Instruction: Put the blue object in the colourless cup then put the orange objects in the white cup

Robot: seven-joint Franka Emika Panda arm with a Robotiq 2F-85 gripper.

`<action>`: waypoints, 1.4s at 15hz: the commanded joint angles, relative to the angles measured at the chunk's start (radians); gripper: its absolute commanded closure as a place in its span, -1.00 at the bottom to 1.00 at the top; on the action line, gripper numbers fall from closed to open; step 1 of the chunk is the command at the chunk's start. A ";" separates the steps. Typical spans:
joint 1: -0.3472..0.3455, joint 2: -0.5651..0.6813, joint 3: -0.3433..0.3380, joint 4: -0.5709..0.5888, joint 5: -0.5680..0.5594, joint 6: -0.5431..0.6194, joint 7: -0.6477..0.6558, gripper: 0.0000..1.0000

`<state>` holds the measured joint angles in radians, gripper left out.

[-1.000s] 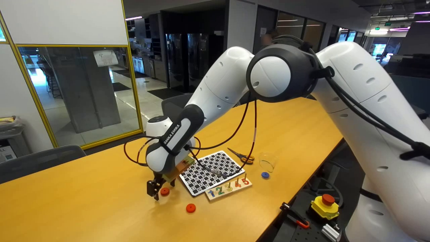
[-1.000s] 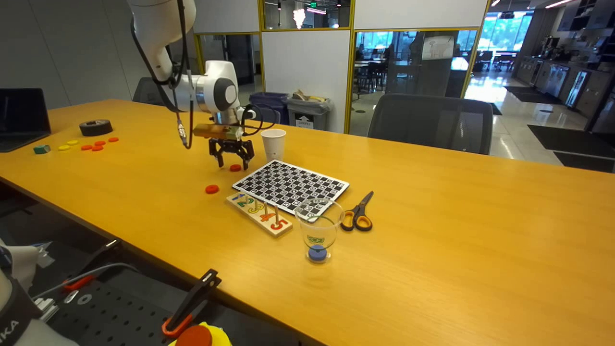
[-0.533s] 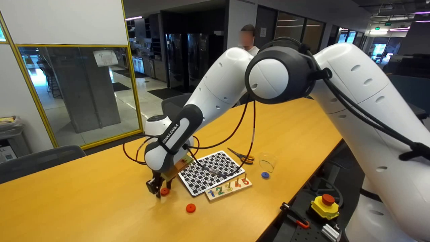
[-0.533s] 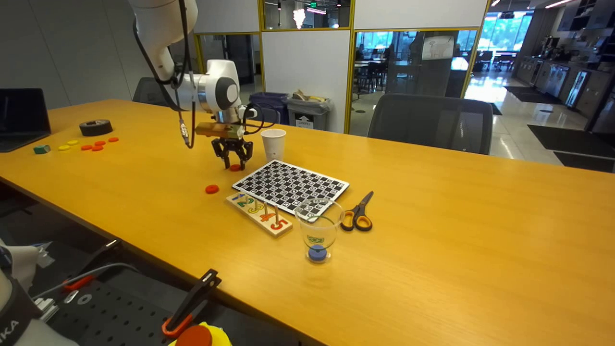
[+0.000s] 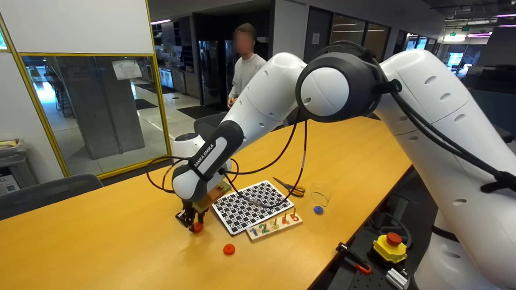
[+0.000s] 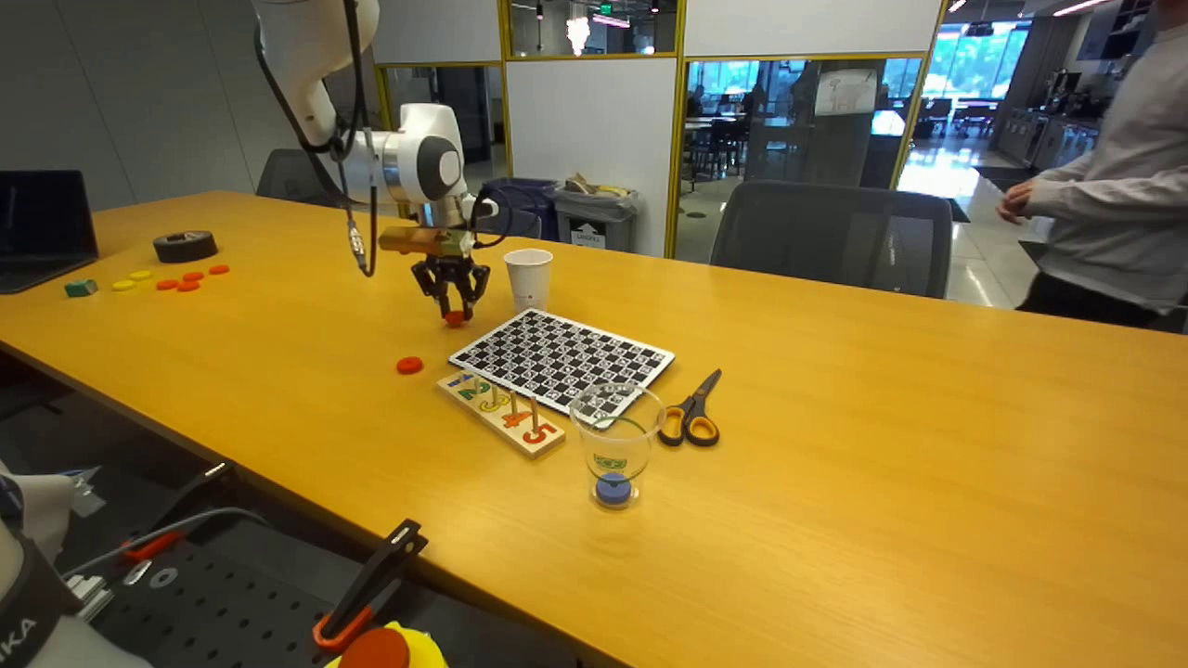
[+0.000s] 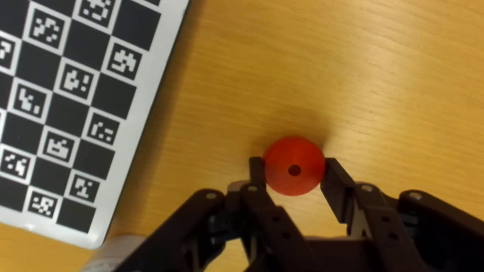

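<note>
My gripper is shut on an orange object, a round orange-red disc with a hole, pinched at its sides by the fingers. It hangs at or just above the table left of the checkerboard in an exterior view. Another orange object lies flat nearby. Close behind the gripper stands the white cup, upright; the arm hides it in an exterior view, and a pale edge shows in the wrist view. Inside the colourless cup, at its bottom, sits the blue object.
Around the middle lie the checkerboard, a numbered peg board and scissors. Several orange discs, yellow discs, black tape and a laptop are farther off. A person stands beyond the table.
The gripper's fingers have come together from wide apart onto the orange disc. Gripper and disc have risen slightly. A person has walked into view in the background.
</note>
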<state>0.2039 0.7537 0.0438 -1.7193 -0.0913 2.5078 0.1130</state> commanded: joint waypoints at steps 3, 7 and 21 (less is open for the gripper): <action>-0.017 -0.147 0.000 -0.019 -0.001 0.018 -0.029 0.56; -0.011 -0.201 -0.054 -0.015 -0.025 0.080 0.033 0.56; 0.000 -0.067 -0.156 0.110 -0.065 0.067 0.180 0.57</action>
<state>0.1947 0.6648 -0.0996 -1.6583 -0.1495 2.5885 0.2625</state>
